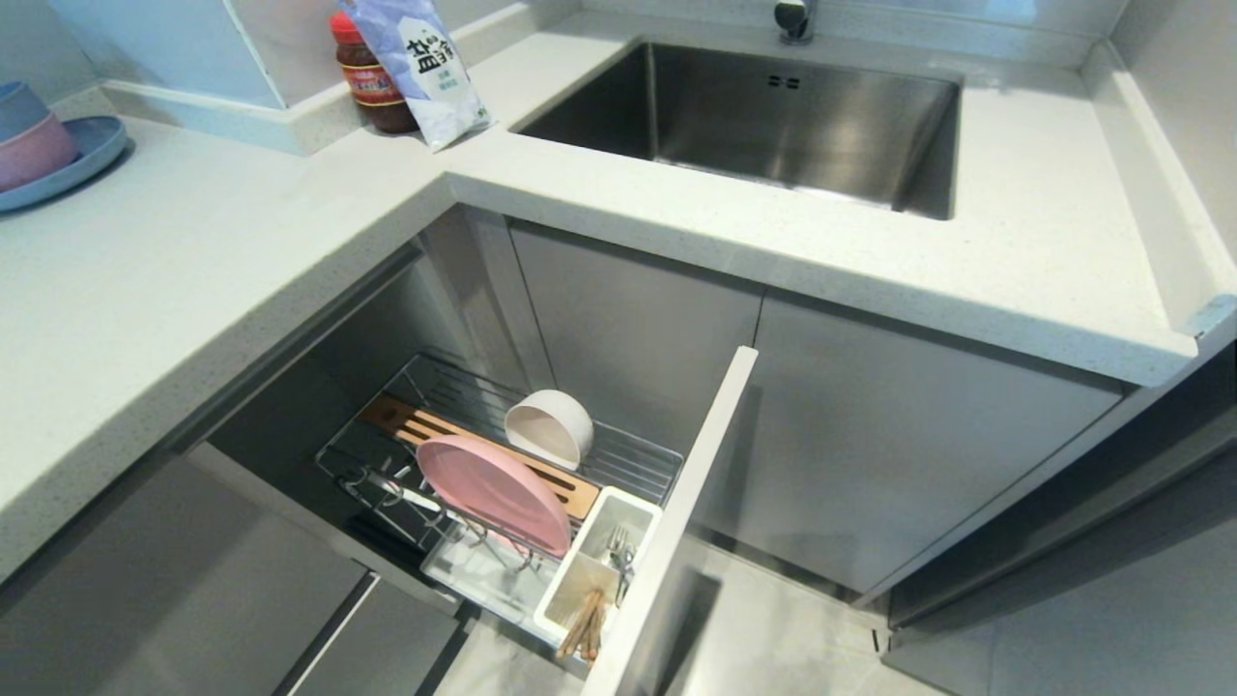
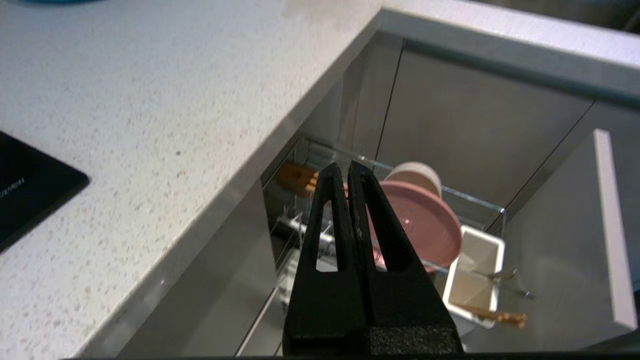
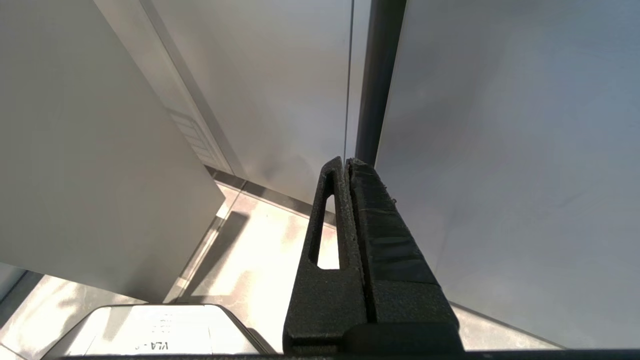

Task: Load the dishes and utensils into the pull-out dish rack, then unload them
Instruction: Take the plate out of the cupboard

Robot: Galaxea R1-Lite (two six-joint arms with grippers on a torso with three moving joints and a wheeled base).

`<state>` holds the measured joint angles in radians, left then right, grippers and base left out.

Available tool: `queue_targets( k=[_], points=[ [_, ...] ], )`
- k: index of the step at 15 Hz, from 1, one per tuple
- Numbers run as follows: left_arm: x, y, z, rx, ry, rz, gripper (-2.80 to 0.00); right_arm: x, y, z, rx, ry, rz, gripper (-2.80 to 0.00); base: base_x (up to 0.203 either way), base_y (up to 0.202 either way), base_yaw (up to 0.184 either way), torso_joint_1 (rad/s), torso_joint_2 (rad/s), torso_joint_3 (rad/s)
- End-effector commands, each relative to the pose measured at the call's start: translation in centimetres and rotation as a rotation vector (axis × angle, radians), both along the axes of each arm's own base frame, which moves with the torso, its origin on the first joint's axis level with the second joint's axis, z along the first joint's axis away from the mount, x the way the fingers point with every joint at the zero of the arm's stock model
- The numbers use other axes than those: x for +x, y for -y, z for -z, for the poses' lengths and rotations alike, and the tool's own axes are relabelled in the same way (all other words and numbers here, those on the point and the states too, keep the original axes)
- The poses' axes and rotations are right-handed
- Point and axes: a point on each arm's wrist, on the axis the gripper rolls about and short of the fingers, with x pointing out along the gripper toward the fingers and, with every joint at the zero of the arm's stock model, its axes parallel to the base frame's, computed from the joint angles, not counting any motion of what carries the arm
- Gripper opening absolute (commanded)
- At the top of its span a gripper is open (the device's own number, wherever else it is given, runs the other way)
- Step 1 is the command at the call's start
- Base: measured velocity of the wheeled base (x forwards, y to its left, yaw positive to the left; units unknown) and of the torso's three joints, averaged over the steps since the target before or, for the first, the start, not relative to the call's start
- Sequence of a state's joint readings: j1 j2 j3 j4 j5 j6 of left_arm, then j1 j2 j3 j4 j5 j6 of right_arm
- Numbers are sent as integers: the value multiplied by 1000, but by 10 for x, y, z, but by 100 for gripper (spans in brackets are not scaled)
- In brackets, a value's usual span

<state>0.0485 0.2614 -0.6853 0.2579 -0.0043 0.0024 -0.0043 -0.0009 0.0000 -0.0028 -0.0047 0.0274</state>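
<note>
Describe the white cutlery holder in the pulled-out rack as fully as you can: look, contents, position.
The white cutlery holder looks like a plastic, open-topped rectangular box with a divider making two compartments. It sits upright at the front of the chrome wire rack, just behind the pale panel front and beside the standing pink plate. The compartment nearer the cabinet holds a silver fork, tines up; the other holds wooden chopsticks, leaning out over the rim.

Neither arm shows in the head view. The left gripper [image 2: 347, 167] has its two black fingers [image 2: 327, 200] pressed together, empty, pointing toward twelve o'clock in its wrist view. The right gripper [image 3: 346, 164] is likewise closed and empty, pointing toward twelve o'clock.
</note>
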Motion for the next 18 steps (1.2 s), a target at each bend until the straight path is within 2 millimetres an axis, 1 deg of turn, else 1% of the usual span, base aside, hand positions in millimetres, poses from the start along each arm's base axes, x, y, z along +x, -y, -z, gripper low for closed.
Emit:
queue_targets(
  k=[1,2,3,6,7,8,9,10,12,14,16,18],
  points=[
    [4,0,12,7,-38,-2,-280,0,0,0,0,1,-1,-280,0,0,0,0,0,0],
    [8,0,19,17,-66,-3,-280,0,0,0,0,1,-1,-280,0,0,0,0,0,0],
    [7,-1,24,34,-69,1,-280,0,0,0,0,1,0,-280,0,0,0,0,0,0],
    [-7,-2,49,59,-79,32,-280,0,0,0,0,1,0,-280,0,0,0,0,0,0],
    [-7,-2,64,69,-84,41,-280,0,0,0,0,1,0,-280,0,0,0,0,0,0],
    [-4,-3,82,78,-98,44,-280,0,0,0,0,1,0,-280,0,0,0,0,0,0],
    [3,-3,95,82,-101,45,-280,0,0,0,0,1,0,-280,0,0,0,0,0,0],
    [10,-3,101,85,-55,43,-280,0,0,0,0,1,0,-280,0,0,0,0,0,0],
    [30,-3,128,97,-13,43,-280,0,0,0,0,1,0,-280,0,0,0,0,0,0],
    [39,-2,150,93,-26,54,-280,0,0,0,0,1,0,-280,0,0,0,0,0,0],
    [39,-2,162,74,-147,68,-280,0,0,0,0,1,0,-280,0,0,0,0,0,0],
    [40,-2,161,68,-137,69,-280,0,0,0,0,1,-1,-280,0,0,0,0,0,0]
  ],
)
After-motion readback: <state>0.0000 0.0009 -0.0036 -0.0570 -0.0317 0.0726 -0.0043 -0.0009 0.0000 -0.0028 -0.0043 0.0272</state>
